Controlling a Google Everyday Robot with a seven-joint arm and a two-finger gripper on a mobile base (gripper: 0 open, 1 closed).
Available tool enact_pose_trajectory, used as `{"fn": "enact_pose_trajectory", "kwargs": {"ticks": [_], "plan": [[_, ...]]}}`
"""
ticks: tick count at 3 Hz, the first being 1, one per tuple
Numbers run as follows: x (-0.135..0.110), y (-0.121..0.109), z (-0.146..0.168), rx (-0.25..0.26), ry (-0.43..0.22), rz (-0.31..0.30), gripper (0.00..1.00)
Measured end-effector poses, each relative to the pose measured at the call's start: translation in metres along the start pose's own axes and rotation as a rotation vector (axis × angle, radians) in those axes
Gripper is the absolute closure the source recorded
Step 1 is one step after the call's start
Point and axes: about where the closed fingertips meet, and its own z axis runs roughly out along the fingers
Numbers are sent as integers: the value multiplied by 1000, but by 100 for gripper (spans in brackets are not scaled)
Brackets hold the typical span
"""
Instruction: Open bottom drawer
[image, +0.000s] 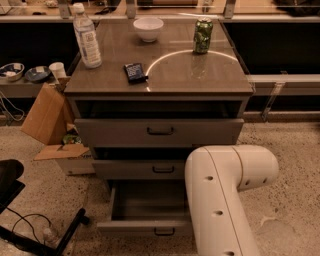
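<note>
The bottom drawer (142, 226) of the grey-brown cabinet stands pulled well out, its plain grey inside showing and its small dark bar handle (164, 232) at the front centre. The middle drawer (135, 169) and the top drawer (120, 132) above it stick out a little. My white arm (220, 195) crosses the lower right of the view and covers the right part of the bottom drawer. The gripper is not in view, hidden behind the arm.
On the cabinet top (170, 75) stand a water bottle (86, 36), a white bowl (148, 28), a green can (202, 36) and a small dark packet (134, 72). A cardboard box (47, 117) sits on the floor at the left. A black chair base (30, 235) is at the lower left.
</note>
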Motion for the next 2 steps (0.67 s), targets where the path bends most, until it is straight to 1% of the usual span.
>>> {"fn": "enact_pose_trajectory", "kwargs": {"ticks": [1, 2], "plan": [[14, 21, 14, -45, 11, 11, 0], [68, 78, 22, -119, 29, 93, 26]]}}
